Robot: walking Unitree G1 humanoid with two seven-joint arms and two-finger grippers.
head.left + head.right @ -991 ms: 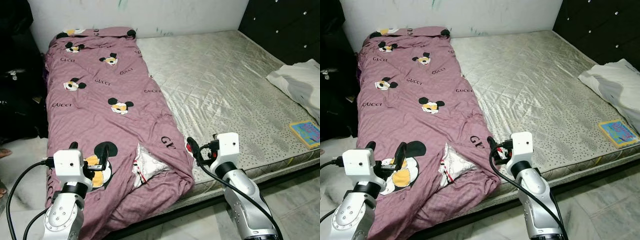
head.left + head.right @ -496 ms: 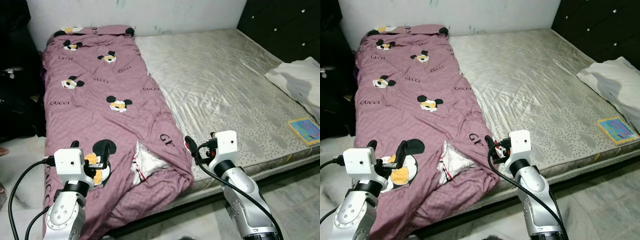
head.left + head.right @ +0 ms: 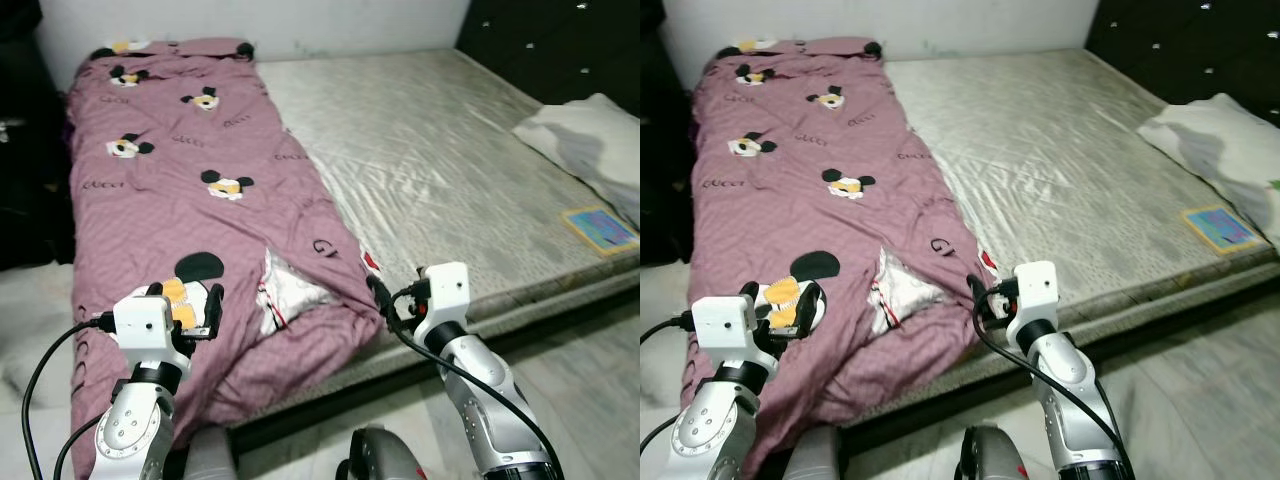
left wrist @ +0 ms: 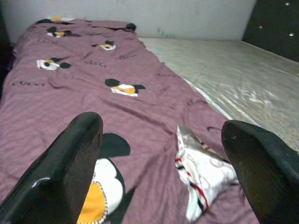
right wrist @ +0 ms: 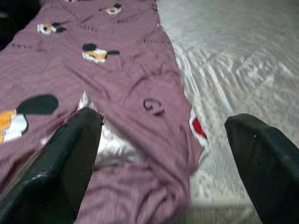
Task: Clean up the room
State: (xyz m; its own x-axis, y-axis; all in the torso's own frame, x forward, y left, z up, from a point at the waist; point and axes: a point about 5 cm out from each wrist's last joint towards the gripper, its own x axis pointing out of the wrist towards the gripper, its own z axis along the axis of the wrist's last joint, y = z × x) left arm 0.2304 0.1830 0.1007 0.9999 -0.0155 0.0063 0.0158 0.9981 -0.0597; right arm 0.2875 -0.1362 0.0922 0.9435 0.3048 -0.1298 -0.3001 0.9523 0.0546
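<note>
Bed: bare quilted mattress (image 3: pixel 440 170) with a mauve cartoon-print duvet (image 3: pixel 170 200) spread down the robot's left half, from the far wall to the near edge. The duvet's near corner droops over the mattress front edge; a white inner lining (image 3: pixel 283 300) shows through an opening in the cover near that edge. The right half of the mattress is uncovered, open room up to a white pillow (image 3: pixel 585 135) at the far right by the dark headboard (image 3: pixel 545 40), with a colourful book (image 3: pixel 600 228) just in front of it near the mattress edge. Pale tiled floor (image 3: pixel 590 370) runs along the front of the bed.

Left gripper (image 3: pixel 185 305) hovers over the duvet's near-left part, fingers spread wide, nothing between them; a black-and-yellow print lies below. Right gripper (image 3: pixel 382 300) sits at the duvet's near-right corner, just beside the mattress edge, fingers also spread and holding nothing; the duvet lies under and ahead of them.
</note>
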